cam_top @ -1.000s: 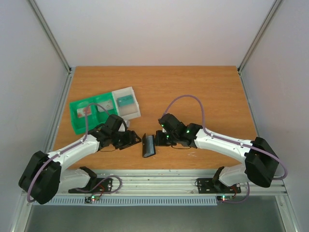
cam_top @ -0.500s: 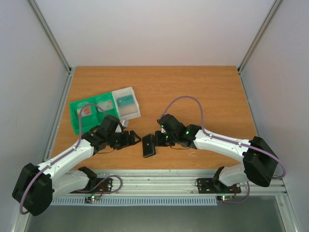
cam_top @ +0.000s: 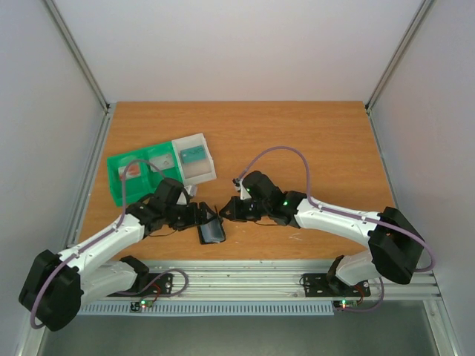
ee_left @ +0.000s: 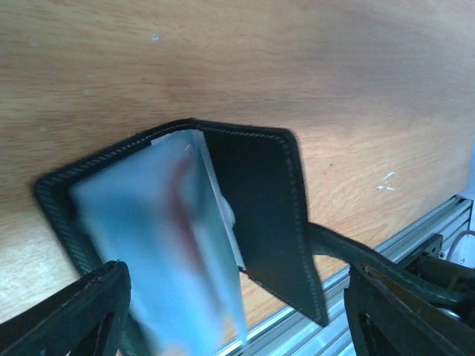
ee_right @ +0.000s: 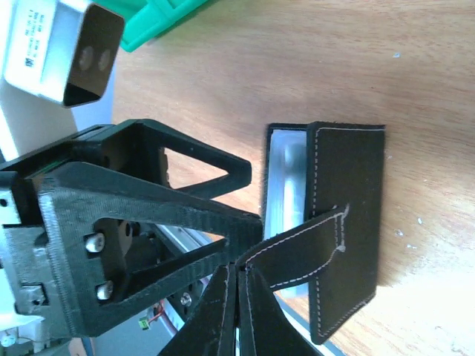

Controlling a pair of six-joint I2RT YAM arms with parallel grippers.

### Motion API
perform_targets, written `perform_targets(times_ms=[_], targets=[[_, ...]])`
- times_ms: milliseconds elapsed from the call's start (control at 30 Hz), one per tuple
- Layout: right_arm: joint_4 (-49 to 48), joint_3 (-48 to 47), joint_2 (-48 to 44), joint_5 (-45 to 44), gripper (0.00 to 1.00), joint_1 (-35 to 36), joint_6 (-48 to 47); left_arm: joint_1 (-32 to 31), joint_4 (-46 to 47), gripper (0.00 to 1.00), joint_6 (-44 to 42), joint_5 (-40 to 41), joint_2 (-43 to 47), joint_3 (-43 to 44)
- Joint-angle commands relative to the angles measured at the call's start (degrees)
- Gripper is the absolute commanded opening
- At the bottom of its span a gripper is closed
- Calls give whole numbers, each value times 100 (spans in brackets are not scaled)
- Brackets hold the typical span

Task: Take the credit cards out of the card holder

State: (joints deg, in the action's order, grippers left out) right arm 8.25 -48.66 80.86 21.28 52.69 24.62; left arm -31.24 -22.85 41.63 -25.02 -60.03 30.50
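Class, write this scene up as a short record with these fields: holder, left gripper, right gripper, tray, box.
holder: black, half open on the table, pale pocket showing
left gripper: open, fingers either side of the holder
right gripper: shut on the holder's tab
tray: green, red-blotched card inside
box: white, teal card inside

Both arms stretch in low from the near edge, forearms angled inward, wrists turned toward each other so the two tools almost meet nose to nose. The left gripper (cam_top: 202, 216) has its jaws spread wide, fingers (ee_left: 74, 315) well apart and clamping nothing. The right gripper (cam_top: 227, 211) is pinched tight, fingertips together on the tab of the card holder (ee_right: 349, 185).
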Motion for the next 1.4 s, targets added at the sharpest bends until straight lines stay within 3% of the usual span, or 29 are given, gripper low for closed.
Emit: perform_targets(times_ms=[0, 333, 533, 633, 867, 1133, 1367], targets=[[-201, 59, 20, 61, 1, 20, 126, 0, -2, 79, -154, 149, -113, -129], [959, 399, -237, -1062, 1, -77, -149, -4, -413, 76, -153, 622, -169, -137], [1093, 700, -229, -1385, 1, -178, -264, 0, -401, 73, -108, 822, -251, -176], [1196, 658, -119, -1449, 2, -180, -321, -4, -367, 67, -76, 846, -352, -175], [2183, -7, -71, -1501, 25, -174, -369, -2, -243, 64, -58, 702, -383, -196], [2439, -660, -347, -1188, 34, -22, -370, -4, 165, 61, 247, 213, -341, -367], [1974, -921, 356, -926, 42, 258, -248, -4, 241, 59, 589, -49, -240, -460]])
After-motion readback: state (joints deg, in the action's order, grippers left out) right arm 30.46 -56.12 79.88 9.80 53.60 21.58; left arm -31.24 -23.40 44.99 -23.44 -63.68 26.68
